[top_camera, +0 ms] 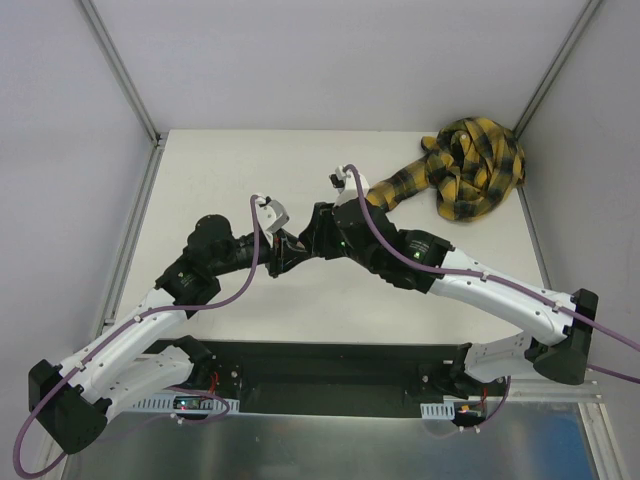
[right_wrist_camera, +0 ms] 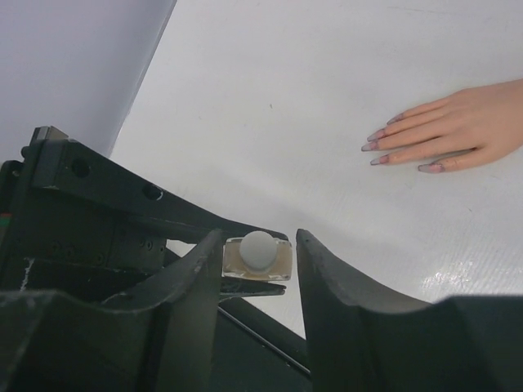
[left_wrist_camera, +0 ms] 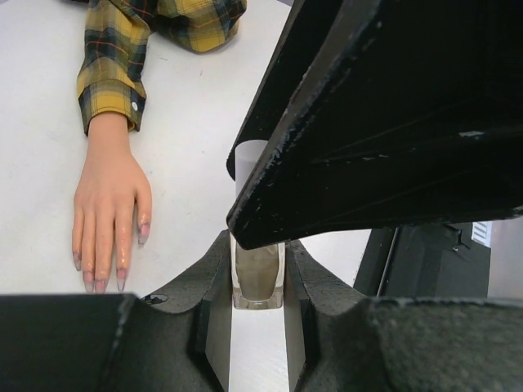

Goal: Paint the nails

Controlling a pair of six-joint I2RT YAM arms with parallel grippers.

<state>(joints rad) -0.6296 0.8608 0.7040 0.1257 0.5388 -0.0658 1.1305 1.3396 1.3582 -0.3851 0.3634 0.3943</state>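
While the left gripper [left_wrist_camera: 257, 265] is clamped on the small beige bottle [left_wrist_camera: 257, 287], the right gripper [right_wrist_camera: 259, 237] holds its jaws parted either side of the white cap [right_wrist_camera: 258, 249], and the nails [right_wrist_camera: 377, 147] tip the mannequin hand [right_wrist_camera: 458, 126] lying flat on the white table [right_wrist_camera: 286, 98], well apart from both.

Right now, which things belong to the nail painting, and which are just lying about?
Job:
nails
hand
bottle
cap

Lying about:
bunched plaid shirt, far right corner
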